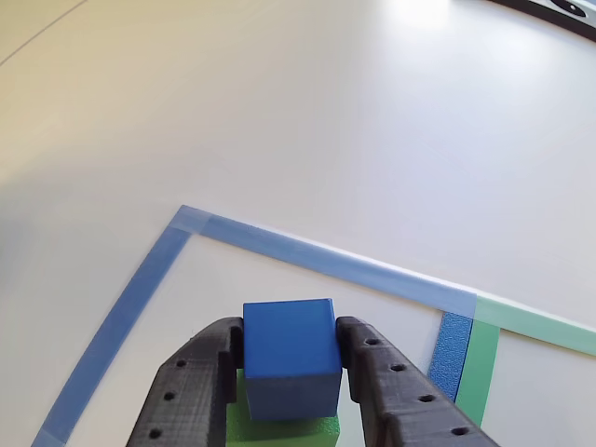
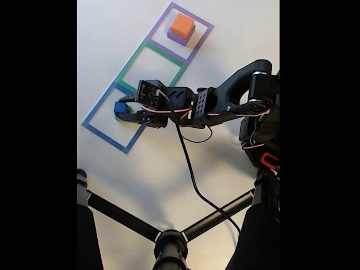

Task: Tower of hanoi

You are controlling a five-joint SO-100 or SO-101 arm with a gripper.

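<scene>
Tower-of-Hanoi blocks are seen in two groups on the white table. The blue cube is held between the two black fingers of the gripper; in the other view both fingers are pressed against the cube's left and right faces, so the claw is closed on the cube. The green block is visible directly beneath the blue cube, at the bottom edge of that view. Whether the cube rests on the green block or is raised slightly above it cannot be told.

In the fixed view, the blue cube and the green block are located inside the blue tape square, near its upper right side, with the gripper reaching in from the right. The arm is extended leftward from its base at the right edge of the table. A black cable is routed from the arm down across the table.

The orange block is stacked on the purple block inside the purple tape square at the top of the fixed view, well apart from the gripper. The green tape square lies between the purple and blue squares, and the three are joined in a diagonal row. In the other view, a corner of the blue tape outline is seen ahead of the gripper, and green tape adjoins it at the right.

A black tripod is seen at the bottom of the fixed view.
</scene>
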